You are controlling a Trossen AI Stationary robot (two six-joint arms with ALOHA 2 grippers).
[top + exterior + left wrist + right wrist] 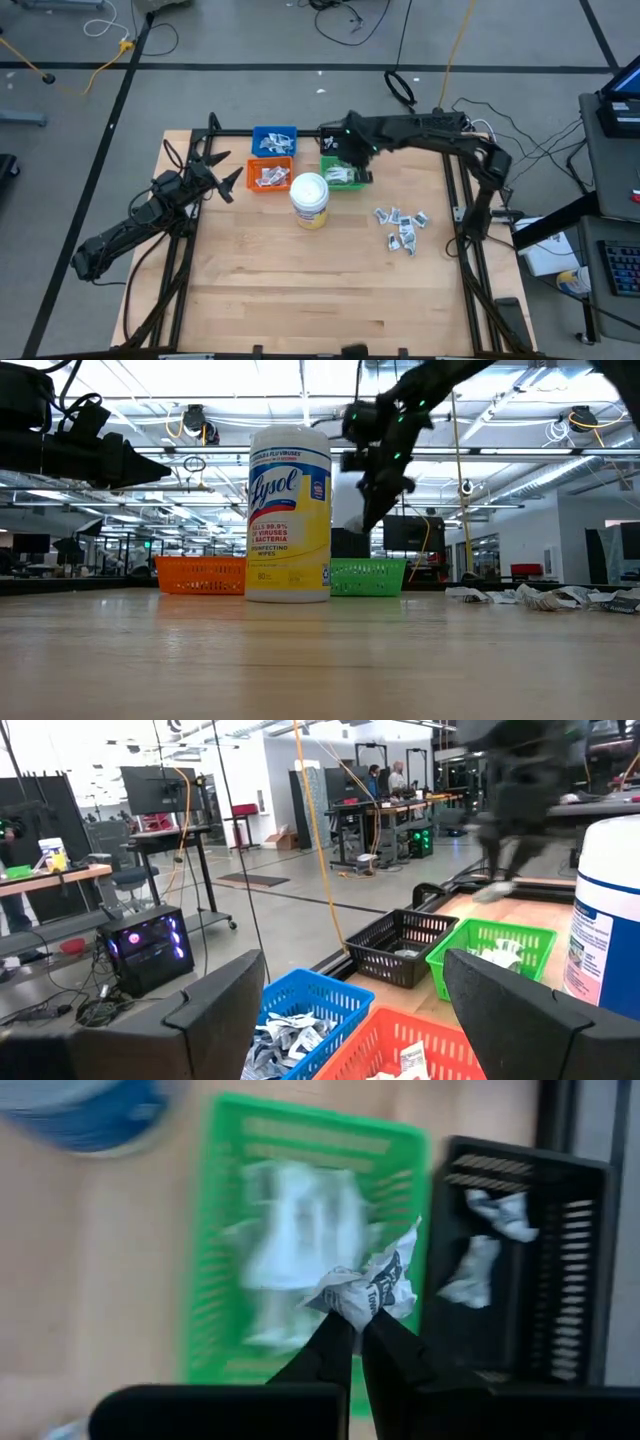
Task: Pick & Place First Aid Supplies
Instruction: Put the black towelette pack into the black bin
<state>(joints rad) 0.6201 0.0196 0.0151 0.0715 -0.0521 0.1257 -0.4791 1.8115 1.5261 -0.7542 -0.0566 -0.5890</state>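
Above the green bin, far side of the table: right gripper (358,1320), fingers pinched together on one crumpled white packet (372,1285) with dark print.
Held packet, position: hangs over the edge shared by the green bin (225,1230) and the black bin (560,1210); which of the two it is over cannot be told.
Green bin, contents: several pale packets, blurred in the right wrist view; individual pieces not separable.
Black bin, contents: two white packets (490,1240) visible; its near end is partly hidden by the gripper.
Right gripper, other views: in the high view (345,150) the dark arm covers part of the black bin; in the low view (365,520) the fingertips merge with dark background.
Loose packets: a cluster (402,227) on bare wood near the table's right side, well apart from the bins; in the low view only a thin pale strip (540,597).
Orange bin (269,177): holds packets, count unclear.
Blue bin (274,140): holds packets, partly cut off in the left wrist view.
Wipes jar (310,199): upright, just in front of the orange and green bins, hiding part of both in the low view.
Left gripper (228,180): fingers spread wide, nothing between them, at the table's left side near the orange bin.
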